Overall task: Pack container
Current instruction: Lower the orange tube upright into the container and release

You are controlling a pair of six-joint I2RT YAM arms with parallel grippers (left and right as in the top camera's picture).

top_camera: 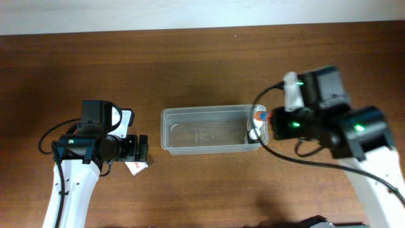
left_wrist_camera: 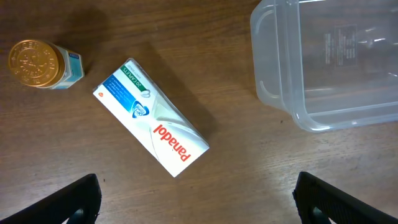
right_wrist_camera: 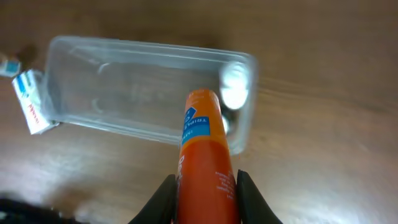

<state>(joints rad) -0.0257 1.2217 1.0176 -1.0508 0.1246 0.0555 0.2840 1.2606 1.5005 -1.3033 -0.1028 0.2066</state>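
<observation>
The clear plastic container (top_camera: 202,130) lies in the middle of the table; it also shows in the left wrist view (left_wrist_camera: 329,68) and the right wrist view (right_wrist_camera: 137,93). My right gripper (top_camera: 271,119) is shut on an orange tube (right_wrist_camera: 205,155) and holds it over the container's right end (top_camera: 260,116). A small white-capped item (right_wrist_camera: 234,87) lies inside that end. My left gripper (left_wrist_camera: 199,199) is open and empty above the table, left of the container. A white Panadol box (left_wrist_camera: 152,124) lies on the wood just ahead of it.
A small jar with a gold lid (left_wrist_camera: 38,63) stands left of the Panadol box. The box also shows in the overhead view (top_camera: 136,167) and in the right wrist view (right_wrist_camera: 30,109). Cables trail from both arms.
</observation>
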